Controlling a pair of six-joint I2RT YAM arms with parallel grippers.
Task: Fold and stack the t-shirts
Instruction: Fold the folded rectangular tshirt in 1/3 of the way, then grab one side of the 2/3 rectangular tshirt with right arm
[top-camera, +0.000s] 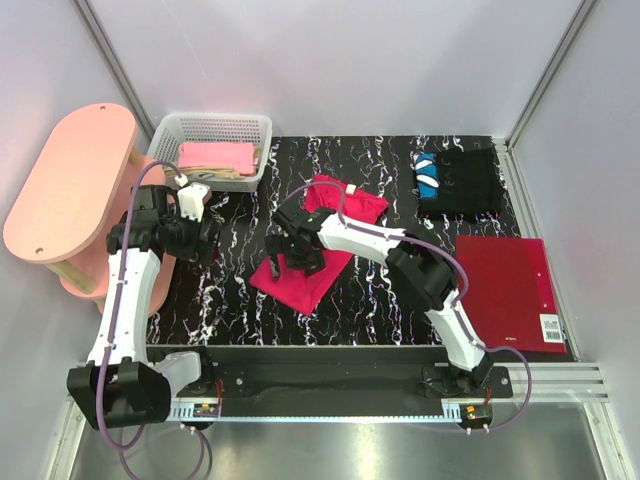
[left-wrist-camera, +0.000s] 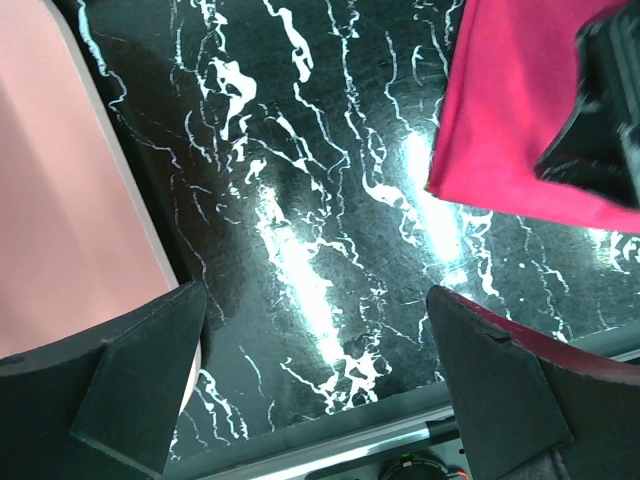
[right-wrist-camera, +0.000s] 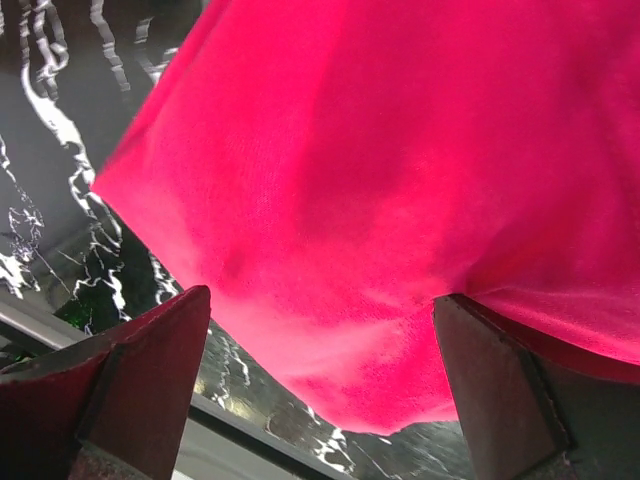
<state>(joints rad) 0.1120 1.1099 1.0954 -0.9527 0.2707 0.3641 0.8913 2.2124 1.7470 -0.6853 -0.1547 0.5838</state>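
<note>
A crimson-red t-shirt (top-camera: 330, 262) lies partly folded in the middle of the black marbled table (top-camera: 230, 290), its white neck tag (top-camera: 352, 190) at the far end. My right gripper (top-camera: 290, 250) hovers over the shirt's left part, open and empty. In the right wrist view the shirt (right-wrist-camera: 380, 150) fills the space beyond the wide-open gripper (right-wrist-camera: 322, 300). My left gripper (top-camera: 208, 238) is open and empty over bare table left of the shirt. Its wrist view shows the gripper (left-wrist-camera: 315, 300) and the shirt's edge (left-wrist-camera: 510, 110). A black t-shirt (top-camera: 468, 185) with a blue-white patch (top-camera: 427, 175) lies folded at the back right.
A white basket (top-camera: 170, 135) at the back left holds a pink tee (top-camera: 217, 155) and a beige one (top-camera: 215, 174). A pink oval side table (top-camera: 75, 180) stands at the left, also in the left wrist view (left-wrist-camera: 60, 200). A stiff dark-red rectangle with a barcode label (top-camera: 505, 290) lies at the right.
</note>
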